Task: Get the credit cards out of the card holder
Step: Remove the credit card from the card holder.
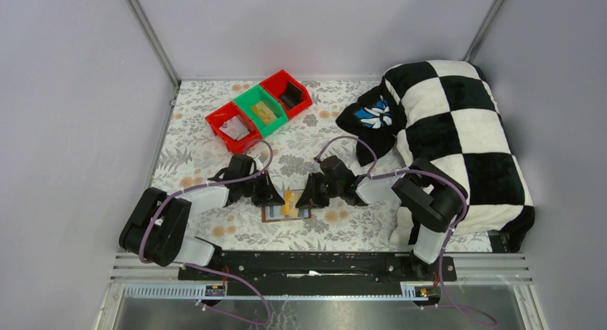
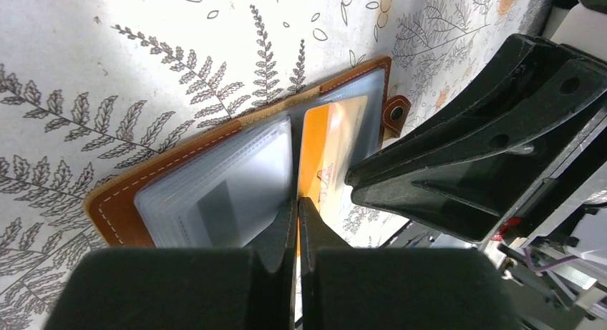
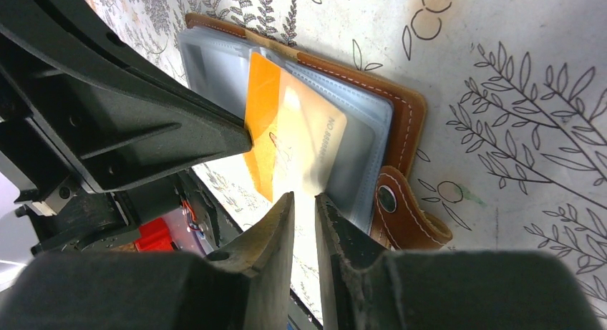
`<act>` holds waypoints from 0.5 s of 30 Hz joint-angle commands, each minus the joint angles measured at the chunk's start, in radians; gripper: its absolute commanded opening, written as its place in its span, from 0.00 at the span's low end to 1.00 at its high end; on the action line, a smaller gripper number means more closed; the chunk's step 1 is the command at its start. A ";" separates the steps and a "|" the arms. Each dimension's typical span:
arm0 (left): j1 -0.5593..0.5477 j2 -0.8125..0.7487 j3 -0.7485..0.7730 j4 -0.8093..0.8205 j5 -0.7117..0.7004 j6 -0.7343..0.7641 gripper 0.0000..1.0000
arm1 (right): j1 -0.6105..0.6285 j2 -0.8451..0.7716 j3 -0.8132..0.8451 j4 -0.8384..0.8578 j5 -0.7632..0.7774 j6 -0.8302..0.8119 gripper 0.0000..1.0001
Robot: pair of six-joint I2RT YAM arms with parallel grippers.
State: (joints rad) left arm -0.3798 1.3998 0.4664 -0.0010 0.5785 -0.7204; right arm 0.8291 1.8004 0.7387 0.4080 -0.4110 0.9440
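Now, left fingers [image 2: 283, 230]: pressed together with no gap showing. Their tips sit at the middle fold of the card holder [image 2: 114, 208], against one edge of the orange card [image 2: 333, 147]. Whether they actually pinch that edge, I cannot tell.
Right fingers [image 3: 275, 230]: a narrow slit apart, with nothing made out inside it. Their tips are at the opposite edge of the same card, facing the left fingers.
Orange card: partly out of its sleeve and tilted up over the half of the holder that carries the snap strap [image 3: 401, 215].
Card holder: open flat on the table [image 1: 200, 158], near its front edge and midway between the two arms. It is tan-brown with pale stitching, its clear grey sleeves facing up.
Other half of the holder: a greyish card [image 2: 215, 208] shows through the sleeves.
Table: covered by a leaf-and-flower print.
Far left corner: a red bin [image 1: 230, 126], a green bin [image 1: 261, 109] and a second red bin [image 1: 288, 92] in a row, well apart from the holder.
Right side: a black-and-white chequered cushion [image 1: 458, 129] beside the right arm.
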 commanded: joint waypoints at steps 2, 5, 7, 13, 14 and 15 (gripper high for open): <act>-0.082 -0.051 0.068 -0.116 -0.001 0.040 0.00 | 0.031 0.052 0.002 -0.012 0.061 -0.008 0.25; -0.080 -0.090 0.096 -0.183 -0.058 0.059 0.00 | 0.027 0.036 0.004 -0.020 0.061 -0.013 0.25; -0.077 -0.106 0.103 -0.205 -0.073 0.063 0.00 | 0.027 0.030 0.008 -0.028 0.065 -0.016 0.25; -0.052 -0.164 0.114 -0.245 -0.090 0.056 0.00 | 0.019 0.001 0.000 -0.030 0.069 -0.014 0.25; -0.048 -0.175 0.118 -0.254 -0.092 0.058 0.00 | 0.018 -0.005 -0.003 -0.029 0.068 -0.011 0.25; -0.044 -0.184 0.121 -0.266 -0.095 0.060 0.00 | 0.016 -0.012 -0.005 -0.030 0.066 -0.012 0.25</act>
State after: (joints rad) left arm -0.4343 1.2804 0.5381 -0.2417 0.4656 -0.6632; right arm 0.8375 1.8000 0.7395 0.4225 -0.4053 0.9474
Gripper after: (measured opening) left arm 0.005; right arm 0.245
